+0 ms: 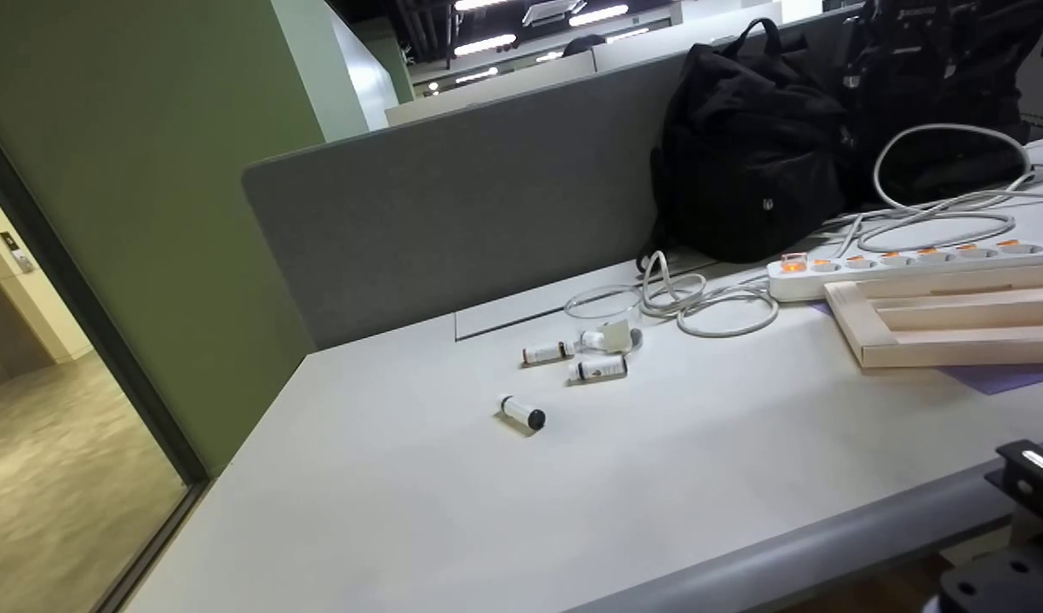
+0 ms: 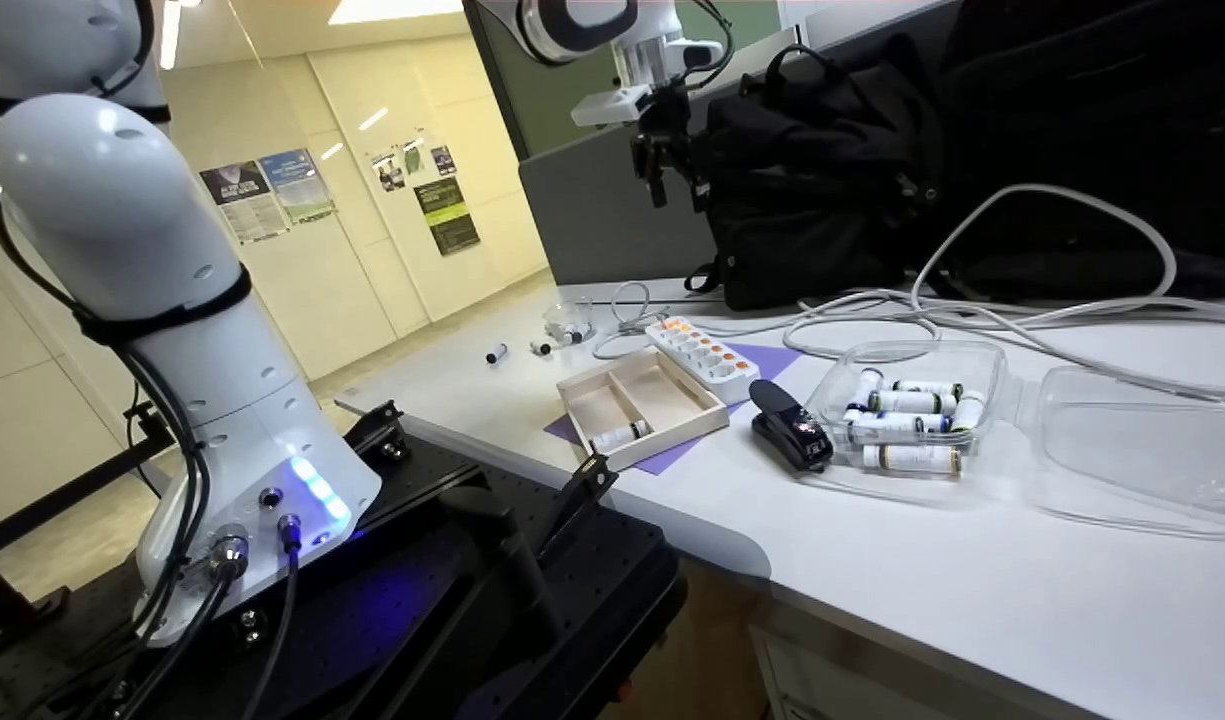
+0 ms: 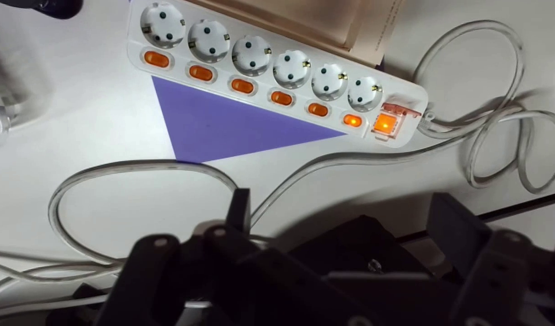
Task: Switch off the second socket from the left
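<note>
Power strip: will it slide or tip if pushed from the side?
The power strip probably won't tip: it lies flat and low. It may slide, resting partly over a purple sheet. The white cable at its end could tug it askew.

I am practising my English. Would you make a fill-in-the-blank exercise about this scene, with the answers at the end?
In the wrist view, the power strip has ____ round sockets.
The sheet partly under it is ____.
The large square switch glows ____.
The gripper stands open and holds ____.

Missing words: six; purple; orange; nothing.
</note>
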